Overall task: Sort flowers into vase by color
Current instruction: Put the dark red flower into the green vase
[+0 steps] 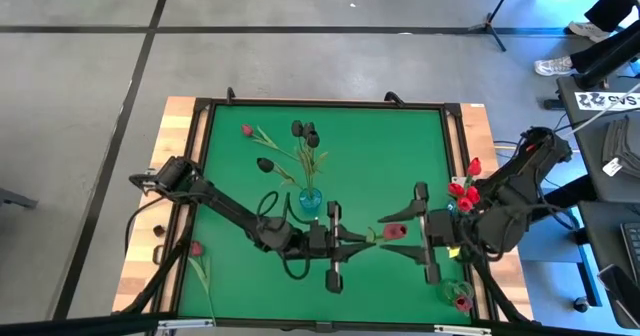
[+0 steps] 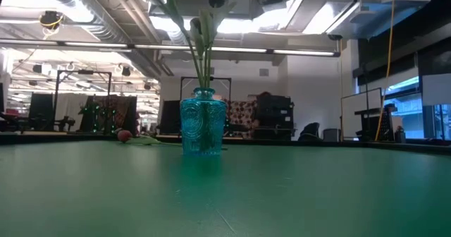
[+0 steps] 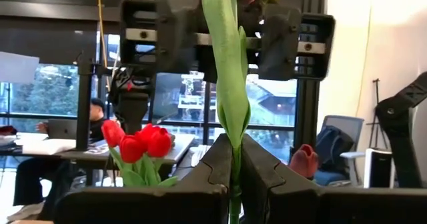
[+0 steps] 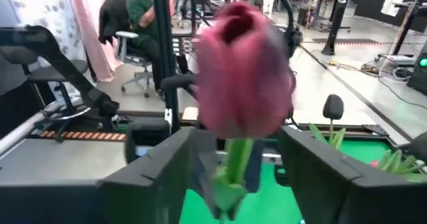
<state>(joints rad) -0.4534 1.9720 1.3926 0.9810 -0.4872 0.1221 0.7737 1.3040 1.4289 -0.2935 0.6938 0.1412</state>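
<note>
we see the left gripper clenched on the stem of a maroon-pink tulip just right of the blue vase; the right gripper straddles its head, fingers spread.

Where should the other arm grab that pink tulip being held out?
Probably the thin stem just under the head of the pink tulip, approached from the bloom end: the left gripper pinches the lower stem, and the head looks soft. The open right gripper straddles that spot.
</note>
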